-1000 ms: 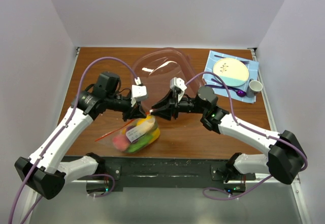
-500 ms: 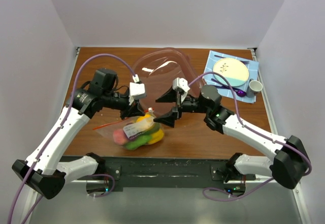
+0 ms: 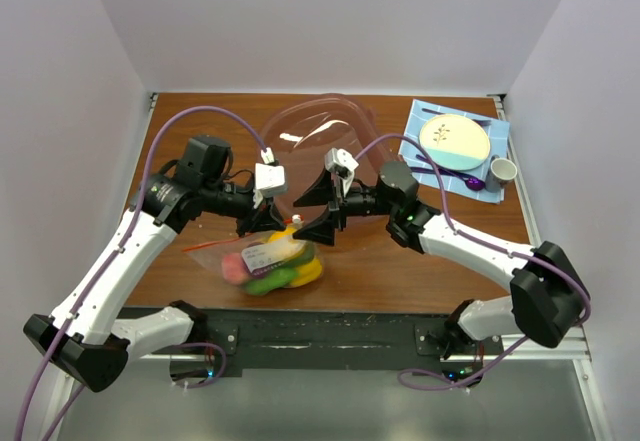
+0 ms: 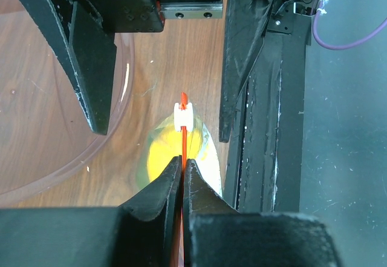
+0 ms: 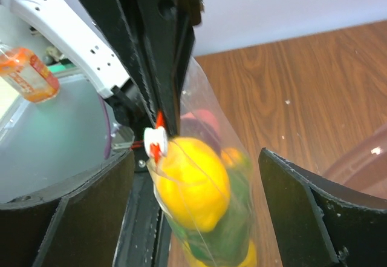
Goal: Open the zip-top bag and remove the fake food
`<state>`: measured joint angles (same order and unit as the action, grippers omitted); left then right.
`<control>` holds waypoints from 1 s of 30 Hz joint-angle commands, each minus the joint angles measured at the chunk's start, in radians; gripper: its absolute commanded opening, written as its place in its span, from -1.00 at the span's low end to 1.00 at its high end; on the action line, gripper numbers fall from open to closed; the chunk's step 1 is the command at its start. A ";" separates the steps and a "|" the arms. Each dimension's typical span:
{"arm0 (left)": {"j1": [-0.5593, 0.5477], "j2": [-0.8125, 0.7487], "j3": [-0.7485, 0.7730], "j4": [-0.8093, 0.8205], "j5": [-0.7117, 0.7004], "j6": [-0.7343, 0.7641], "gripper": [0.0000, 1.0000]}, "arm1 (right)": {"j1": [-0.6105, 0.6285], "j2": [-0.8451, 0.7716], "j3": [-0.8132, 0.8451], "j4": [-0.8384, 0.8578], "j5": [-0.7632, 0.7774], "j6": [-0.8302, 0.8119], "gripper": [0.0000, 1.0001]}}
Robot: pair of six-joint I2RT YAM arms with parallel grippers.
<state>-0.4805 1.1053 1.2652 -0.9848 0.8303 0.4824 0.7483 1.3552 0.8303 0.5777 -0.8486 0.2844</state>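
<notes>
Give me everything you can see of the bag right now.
The bag is clear crinkly plastic, bulging with yellow, pink and green fake food. Its orange-red zip strip carries a white slider at its end, and the mouth looks shut. The left gripper has its jaws shut on the strip. The right gripper has its jaws open either side of the bag, not gripping it.

Clear crinkly bag near the table's front edge, bulging, orange-red zip strip standing edge-up, white slider at its end, food inside, yellow, green, pink.
</notes>
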 commanded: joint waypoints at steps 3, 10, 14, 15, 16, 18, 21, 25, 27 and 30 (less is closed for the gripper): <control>-0.006 -0.005 0.020 0.041 0.038 -0.007 -0.92 | -0.001 0.021 0.035 0.132 -0.050 0.071 0.60; -0.006 -0.010 0.036 0.038 0.035 -0.008 -0.93 | -0.003 0.053 0.032 0.145 -0.081 0.081 0.01; -0.004 -0.012 0.040 0.034 0.035 -0.008 -0.93 | -0.003 0.058 0.035 0.145 -0.081 0.081 -0.08; -0.004 -0.012 0.039 0.034 0.035 -0.010 -0.93 | -0.001 0.056 0.036 0.146 -0.081 0.079 -0.13; -0.004 -0.012 0.037 0.034 0.033 -0.010 -0.93 | -0.003 0.056 0.036 0.146 -0.086 0.078 -0.27; -0.004 -0.015 0.026 0.037 0.033 -0.008 -0.93 | -0.003 0.056 0.041 0.146 -0.092 0.079 -0.42; -0.004 -0.019 0.019 0.046 0.030 -0.016 -0.52 | -0.003 0.050 0.047 0.136 -0.106 0.072 -0.92; -0.004 0.002 0.048 0.064 0.042 -0.037 0.27 | -0.001 0.048 0.053 0.119 -0.110 0.076 -1.00; -0.003 0.022 0.079 0.074 0.067 -0.053 0.40 | -0.001 0.051 0.059 0.116 -0.112 0.079 -1.00; -0.006 0.060 0.109 0.094 0.108 -0.074 0.43 | -0.001 0.048 0.067 0.103 -0.115 0.085 -1.00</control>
<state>-0.4805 1.1290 1.3060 -0.9516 0.8585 0.4492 0.7475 1.4155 0.8356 0.6643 -0.9367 0.3592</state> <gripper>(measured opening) 0.706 0.011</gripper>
